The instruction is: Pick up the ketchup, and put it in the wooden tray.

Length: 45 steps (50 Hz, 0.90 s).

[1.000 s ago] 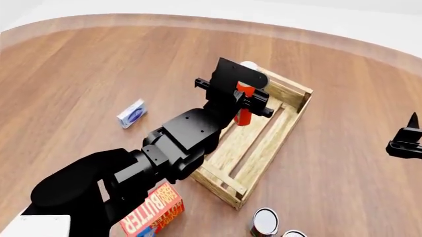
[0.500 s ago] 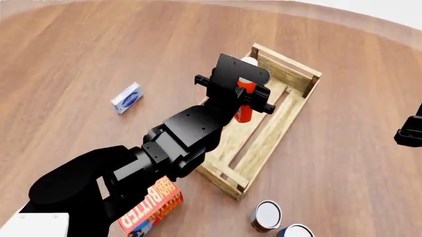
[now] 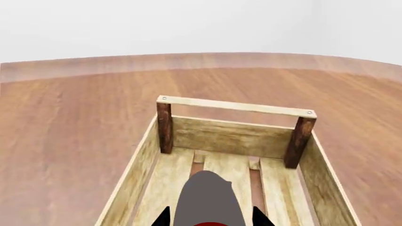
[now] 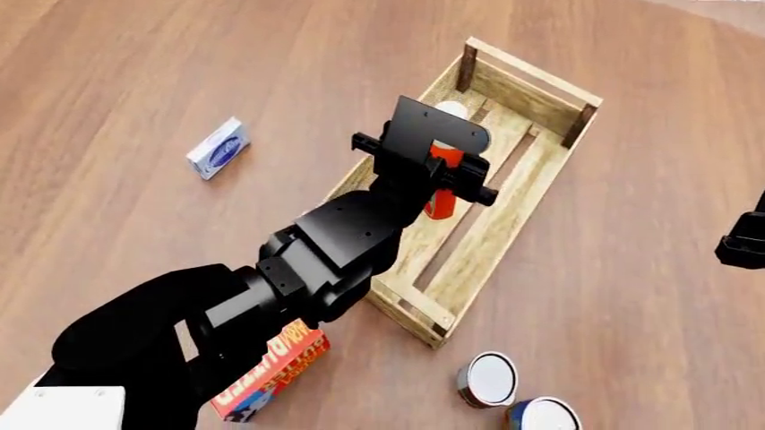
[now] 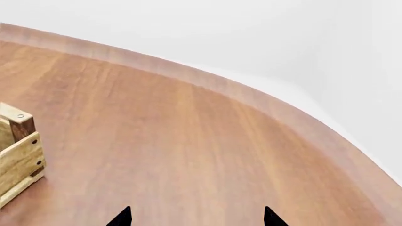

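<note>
1. The smooth, glossy wood-grain counter (image 4: 143, 72) runs out to a rounded edge against a plain white surround.
2. The light-coloured slatted wooden tray (image 4: 544, 170) is a long rectangle of rough pale planks, with darker brown square corner posts and low rails; gaps show between its floor slats.
3. The left arm's matte black, angular tool (image 4: 445, 175) is clamped on the tall slim orange-red ketchup bottle with a white cap (image 4: 445, 193), which stands roughly upright over the tray's inside, near its middle. I cannot tell whether its base touches the slats.
4. In the left wrist view the bottle's rounded cap (image 3: 207, 200) looks grey and fills the foreground, with the tray's far end rail (image 3: 236, 106) and two posts beyond it.
5. The right arm's black tool (image 5: 195, 217) hangs well apart from the tray over bare wood, its two pointed fingertips spread wide with nothing between them.
6. A small flat blue-and-white box (image 4: 218, 148) lies on the left arm's side of the tray, clear of it.
7. A red-and-yellow cardboard butter box (image 4: 269, 372) sits partly under the left arm.
8. Two round metal cans, one silver-topped (image 4: 485, 378) and one blue-sided (image 4: 540, 416), stand touching near the tray's near corner.
</note>
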Available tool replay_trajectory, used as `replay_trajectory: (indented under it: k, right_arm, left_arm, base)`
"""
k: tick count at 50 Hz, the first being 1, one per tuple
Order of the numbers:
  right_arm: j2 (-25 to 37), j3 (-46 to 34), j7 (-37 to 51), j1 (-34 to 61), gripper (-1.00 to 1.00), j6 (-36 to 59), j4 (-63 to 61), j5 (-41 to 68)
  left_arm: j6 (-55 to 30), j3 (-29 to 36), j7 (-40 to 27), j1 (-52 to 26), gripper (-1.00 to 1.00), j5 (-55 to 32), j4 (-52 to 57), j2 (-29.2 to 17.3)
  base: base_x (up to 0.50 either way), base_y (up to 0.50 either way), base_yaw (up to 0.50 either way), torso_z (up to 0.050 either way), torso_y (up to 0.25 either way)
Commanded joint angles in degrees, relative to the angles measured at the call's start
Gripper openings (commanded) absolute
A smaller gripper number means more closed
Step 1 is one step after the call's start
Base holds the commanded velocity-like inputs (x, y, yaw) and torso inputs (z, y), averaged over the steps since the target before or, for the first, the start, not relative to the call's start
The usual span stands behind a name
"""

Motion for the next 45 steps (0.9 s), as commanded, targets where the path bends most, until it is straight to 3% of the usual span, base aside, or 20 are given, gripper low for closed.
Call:
replay_trajectory:
  k: [1,29,30,45]
  right_arm:
    - [-0.42,0.61,0.17,-1.30,1.00,-0.39,-0.96,0.10]
    - [-2.49,0.65,-0.55,-3.51,1.00,-7.27,3.41,-1.77]
    - [-2.57,0.52,-0.60,-3.41,1.00,-7.62,3.78,-1.89]
    - [-3.51,-0.24,-1.39,-3.30,1.00,-11.53,6.93,-2.76]
  left_arm:
    - [0.53,-0.49,-0.27,-0.32,-1.00,0.74,0.50,0.08]
    - [0.17,-0.63,-1.46,1.34,-1.00,3.63,0.17,0.08]
    - [0.11,-0.62,-1.46,1.33,1.00,3.70,0.17,0.08]
    - [-0.21,-0.66,-1.96,0.82,1.00,4.40,0.33,0.08]
  base:
    - [0.00,0.00,0.00,0.000,-0.123]
    - [0.00,0.00,0.00,0.000,-0.026]
    - [0.00,0.00,0.00,0.000,0.000]
    - [0.00,0.00,0.00,0.000,0.000]
